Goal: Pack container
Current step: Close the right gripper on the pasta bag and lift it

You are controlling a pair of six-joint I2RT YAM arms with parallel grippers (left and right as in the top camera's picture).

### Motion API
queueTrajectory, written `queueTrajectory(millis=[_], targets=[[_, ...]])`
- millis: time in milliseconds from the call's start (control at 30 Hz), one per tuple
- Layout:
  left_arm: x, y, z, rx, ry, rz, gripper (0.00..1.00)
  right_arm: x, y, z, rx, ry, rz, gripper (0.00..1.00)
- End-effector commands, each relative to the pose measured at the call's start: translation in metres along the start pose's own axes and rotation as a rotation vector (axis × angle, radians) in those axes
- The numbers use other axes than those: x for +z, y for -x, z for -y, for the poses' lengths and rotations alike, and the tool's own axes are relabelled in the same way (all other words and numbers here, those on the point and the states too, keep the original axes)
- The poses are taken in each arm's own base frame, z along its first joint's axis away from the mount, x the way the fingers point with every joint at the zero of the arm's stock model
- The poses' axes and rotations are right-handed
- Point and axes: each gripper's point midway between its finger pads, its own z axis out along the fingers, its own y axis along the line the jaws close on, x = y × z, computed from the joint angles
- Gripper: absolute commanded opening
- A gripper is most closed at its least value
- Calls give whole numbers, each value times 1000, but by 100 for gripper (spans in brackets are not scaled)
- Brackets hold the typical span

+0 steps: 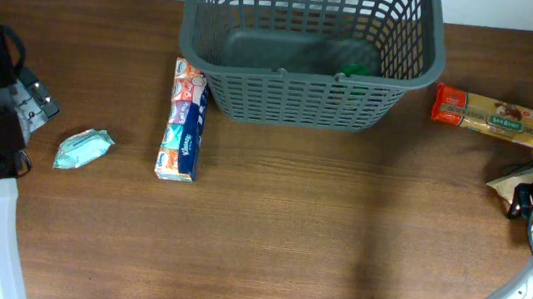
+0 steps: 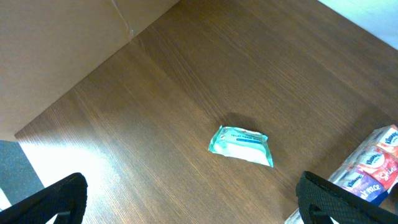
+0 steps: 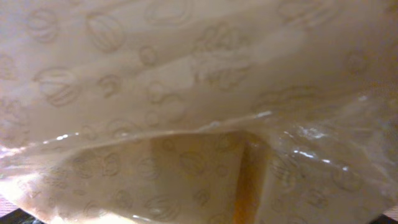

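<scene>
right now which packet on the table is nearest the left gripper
The small teal wipes packet, lying alone just ahead of the left gripper; the tissue pack sits further off, beside the basket.

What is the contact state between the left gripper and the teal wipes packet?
Apart. The left wrist view shows bare table all around the wipes packet, with the open left gripper well short of it at the frame's bottom edge.
</scene>
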Motion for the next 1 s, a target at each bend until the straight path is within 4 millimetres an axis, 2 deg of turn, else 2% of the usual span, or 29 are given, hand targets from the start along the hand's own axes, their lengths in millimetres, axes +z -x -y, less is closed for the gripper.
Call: queueTrajectory(millis=[0,33,67,167,233,433,533,633,667,700,833,900,933,967], targets=[[-4,4,-1,-17,-10,13,99,7,1,-5,9,34,5,92],[-4,4,-1,-17,-10,13,99,7,2,-6,9,41,11,78],[-4,4,-1,-17,-10,13,99,7,3,-7,10,47,16,73],[-4,4,-1,-17,-10,13,99,7,4,-7,10,46,21,28],[-4,4,-1,-17,-10,13,99,7,5,-6,26,44,22,6],[-4,4,-1,-17,-10,13,99,3,14,1,189,20,54,4],[-4,4,-1,-17,-10,13,99,-10,23,10,368,3,90,4],[-4,4,-1,-17,-10,13,99,-44,36,15,403,2,141,4],[-4,4,-1,-17,-10,13,99,-76,50,21,447,-12,211,4],[-4,4,-1,-17,-10,13,99,-94,59,22,472,-4,258,3],[-4,4,-1,-17,-10,13,99,-192,98,6,446,94,528,4],[-4,4,-1,-17,-10,13,99,-247,108,-4,398,97,670,4],[-4,4,-1,-17,-10,13,99,-287,110,-14,381,83,766,4],[-4,4,-1,-17,-10,13,99,-315,109,-22,379,71,831,4]])
